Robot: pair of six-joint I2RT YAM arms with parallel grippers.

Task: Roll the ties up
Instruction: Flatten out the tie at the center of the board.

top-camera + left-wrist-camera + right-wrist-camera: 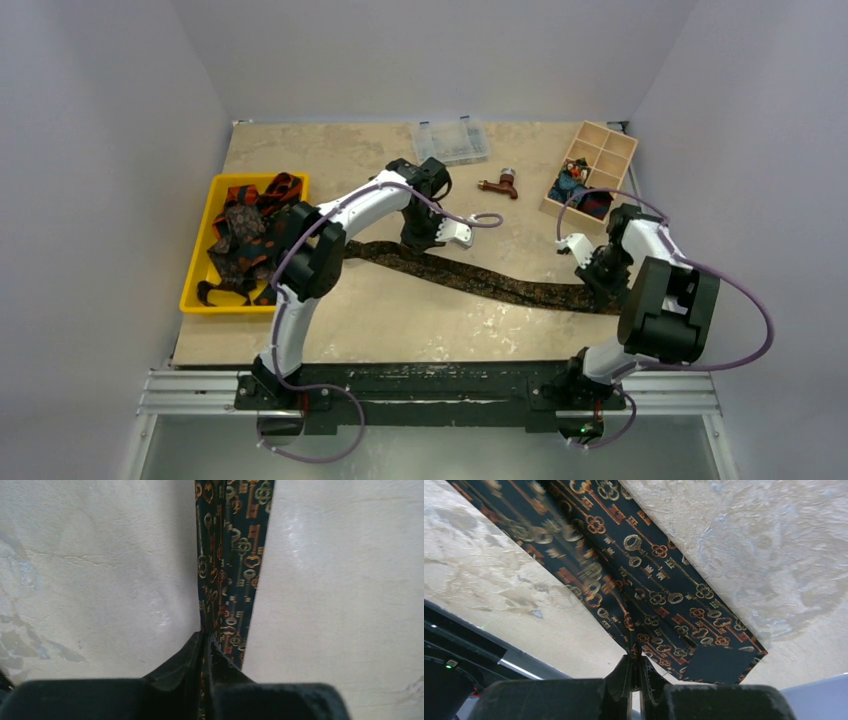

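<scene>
One dark tie (500, 283) with a gold and orange key pattern lies stretched across the table from left of centre to the right. My left gripper (418, 243) is shut on its narrow part; in the left wrist view the tie (230, 555) runs away from the pinched jaws of that gripper (206, 637). My right gripper (600, 285) is shut on the wide end. In the right wrist view an edge of the tie (649, 580) is pinched in that gripper (636, 660), near the pointed tip. Several more ties (245, 235) lie heaped in a yellow tray (195, 272) at the left.
A wooden compartment box (610, 150) at the back right holds rolled cloth (575, 190) in its near cells. A clear plastic case (450, 140) and a small brown tool (500, 184) lie at the back. The table's front edge and rail run in front of my right gripper.
</scene>
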